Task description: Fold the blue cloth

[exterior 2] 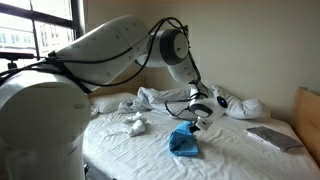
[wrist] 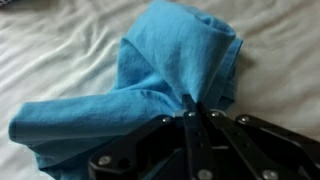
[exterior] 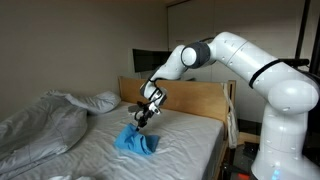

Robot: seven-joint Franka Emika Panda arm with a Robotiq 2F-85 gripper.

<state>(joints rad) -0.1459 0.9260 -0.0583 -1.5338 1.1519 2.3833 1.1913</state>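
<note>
The blue cloth lies bunched on the white bed sheet, with one edge pulled up into a peak. In both exterior views my gripper hangs just above the cloth, holding that raised edge. The wrist view shows the black fingers pressed together, pinching a fold of the cloth. The gripper is shut on the cloth. Most of the fabric trails down and rests crumpled on the mattress.
A rumpled grey-white duvet fills one side of the bed. Pillows lie near the wooden headboard. A crumpled white item and a flat book-like item lie on the sheet. My arm's base stands beside the bed.
</note>
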